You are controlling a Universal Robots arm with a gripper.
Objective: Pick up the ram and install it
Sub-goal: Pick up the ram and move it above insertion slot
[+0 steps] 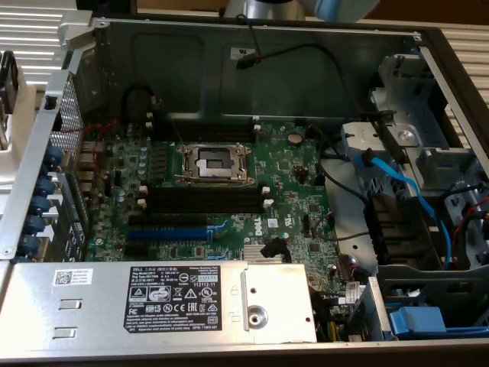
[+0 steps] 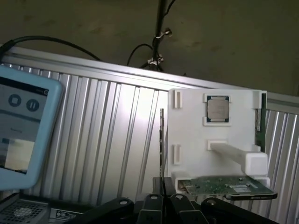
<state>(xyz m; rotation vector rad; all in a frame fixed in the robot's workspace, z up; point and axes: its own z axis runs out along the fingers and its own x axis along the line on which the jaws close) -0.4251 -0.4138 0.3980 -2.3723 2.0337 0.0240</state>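
Though edge-on, ram between jaws

Green mobo, blue slot, white holder, ribbed silver tbl, dark ram

The open case leaves the black memory slots reachable from above (white latches at both ends), hemmed by the CPU socket on one side and the blue expansion slot on the other, with the blue cables well apart. At the gripper, the ram stands edge-on just beside the white holder, with bare ribbed metal on its other flank.
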